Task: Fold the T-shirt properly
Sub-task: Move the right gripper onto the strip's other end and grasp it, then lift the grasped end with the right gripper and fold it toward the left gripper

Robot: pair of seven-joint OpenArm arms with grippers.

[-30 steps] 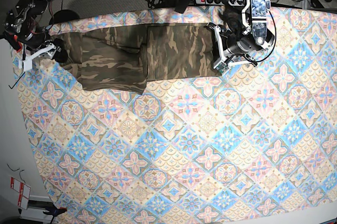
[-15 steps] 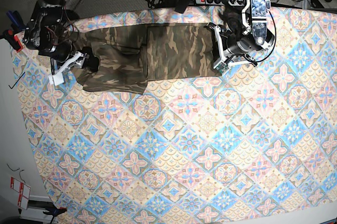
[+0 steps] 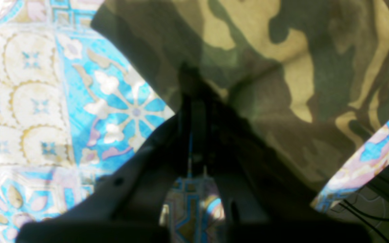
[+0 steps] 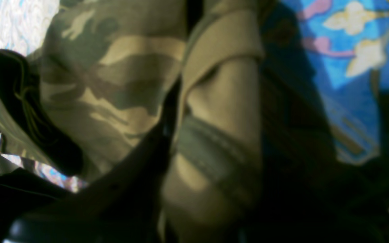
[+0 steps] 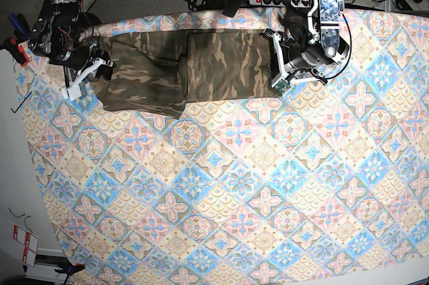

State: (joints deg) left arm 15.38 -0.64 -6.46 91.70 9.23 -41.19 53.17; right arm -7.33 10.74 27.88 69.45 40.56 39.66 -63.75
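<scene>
The counter (image 5: 268,218) wears a pastel blue-pink patterned tablecloth (image 5: 221,184) that fills most of the base view. The T-shirt (image 5: 181,70) lies along the upper edge of the frame as a long camouflage strip, partly folded, with a darker doubled panel on its right half. The left hand (image 5: 278,70) sits at the strip's right end, upper right of the frame; in the left wrist view its jaws are pressed together on the cloth's edge (image 3: 194,84). The right hand (image 5: 94,70) is at the strip's left end, upper left of the frame; its wrist view shows bunched cloth (image 4: 214,118) pinched between the jaws. Both arms reach in from the top edge.
</scene>
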